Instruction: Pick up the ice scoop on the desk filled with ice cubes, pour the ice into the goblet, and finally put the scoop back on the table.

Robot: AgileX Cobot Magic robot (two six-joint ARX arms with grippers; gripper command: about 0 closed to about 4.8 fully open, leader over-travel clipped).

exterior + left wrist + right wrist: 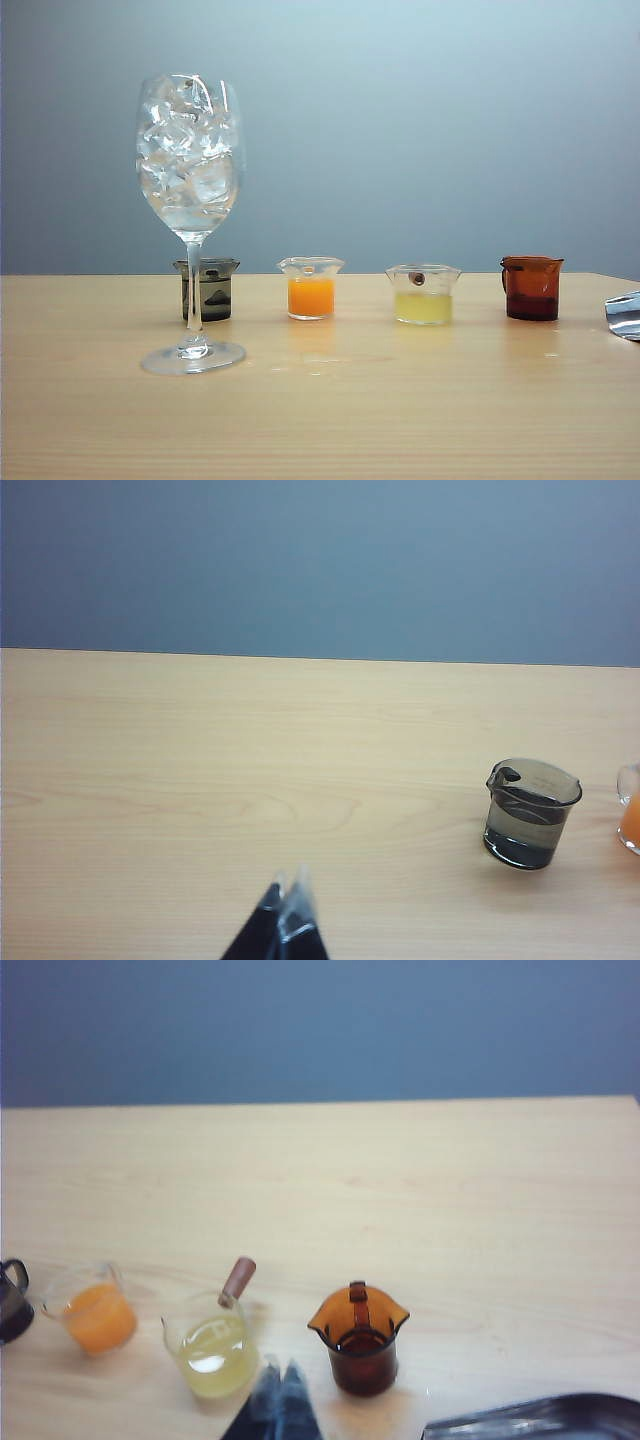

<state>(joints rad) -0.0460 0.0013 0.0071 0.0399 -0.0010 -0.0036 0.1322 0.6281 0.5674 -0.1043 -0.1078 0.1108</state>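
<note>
Scoop [624, 314]: lay on the desk [320, 420] at the far right edge of the exterior view, mostly cut off; its dark bowl edge also showed in the right wrist view, just beside the brown beaker [359, 1338]. No ice was visible in it.
Goblet [191, 215]: stood upright on the left, its bowl filled with ice cubes [188, 155].
Beakers: four in a row behind the goblet, namely grey [208, 288], orange [311, 287], yellow [423, 293] and brown.
Right gripper [281, 1373]: fingers pressed together, holding nothing, hovering near the yellow and brown beakers.
Left gripper [288, 888]: finger tips met in a point, empty, over bare desk, well apart from the grey beaker.
Stage (judged): ice was poured and the scoop was set down; only the arm's retreat seemed to remain.
Risk 1: a low withdrawal of the right gripper could clip the brown or yellow beaker and spill liquid.
Risk 2: a nudge to the scoop could slide it against the brown beaker.
Risk 3: droplets on the desk near the goblet's foot suggested a wet patch; a knock there could shift the top-heavy glass.
</note>
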